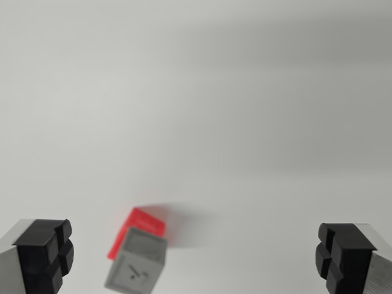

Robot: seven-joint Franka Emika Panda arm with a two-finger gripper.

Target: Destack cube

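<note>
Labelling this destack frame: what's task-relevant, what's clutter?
Task-relevant:
- small grey cube with dark markings, stacked on a red cube
- claw, open, holding nothing

Just there:
- plain white tabletop; no other loose items visible

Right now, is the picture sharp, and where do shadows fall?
Wrist view: the grey cube and red cube look slightly soft; a faint shadow lies to the wrist view's right of them on the white surface; lighting is even, no glare.
</note>
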